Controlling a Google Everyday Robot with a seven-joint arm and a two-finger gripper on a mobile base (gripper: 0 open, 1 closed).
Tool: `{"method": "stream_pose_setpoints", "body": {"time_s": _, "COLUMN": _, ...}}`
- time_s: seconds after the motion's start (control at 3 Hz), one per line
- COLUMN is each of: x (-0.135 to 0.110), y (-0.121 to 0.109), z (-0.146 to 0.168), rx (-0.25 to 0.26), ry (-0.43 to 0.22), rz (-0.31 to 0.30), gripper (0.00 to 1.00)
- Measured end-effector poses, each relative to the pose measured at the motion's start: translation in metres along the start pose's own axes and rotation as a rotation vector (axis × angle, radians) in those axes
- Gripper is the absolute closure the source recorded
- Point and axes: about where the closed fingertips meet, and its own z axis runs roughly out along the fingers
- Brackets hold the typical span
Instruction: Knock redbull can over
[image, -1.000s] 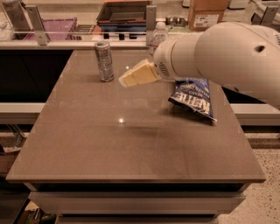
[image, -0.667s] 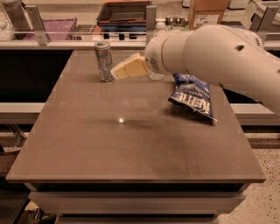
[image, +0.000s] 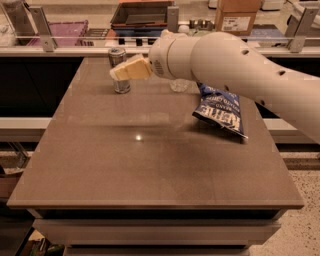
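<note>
The redbull can (image: 119, 84) is a slim silver-grey can standing upright at the back left of the brown table (image: 150, 165). My gripper (image: 116, 74) with cream-coloured fingers (image: 131, 68) reaches in from the right on a thick white arm (image: 235, 65). Its tip overlaps the can's upper half and hides part of it. Whether it touches the can cannot be told.
A blue chip bag (image: 221, 109) lies at the right of the table under my arm. The base of a clear water bottle (image: 179, 86) shows behind the arm. A counter with trays (image: 142, 14), a purple bin (image: 65, 31) and a cardboard box (image: 237, 15) runs behind the table.
My arm and gripper have moved left and towards the back, from beside the can to in front of its upper half. The can still stands upright.
</note>
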Motion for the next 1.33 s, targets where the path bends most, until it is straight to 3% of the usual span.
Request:
{"method": "stream_pose_setpoints", "body": {"time_s": 0.67, "x": -0.004, "y": 0.004, "z": 0.05, "rx": -0.078, "ry": -0.123, "rz": 0.045, "gripper": 0.0}}
{"method": "stream_pose_setpoints", "body": {"time_s": 1.33, "x": 0.002, "y": 0.023, "z": 0.098, "rx": -0.165, "ry": -0.14, "rz": 0.087, "gripper": 0.0}}
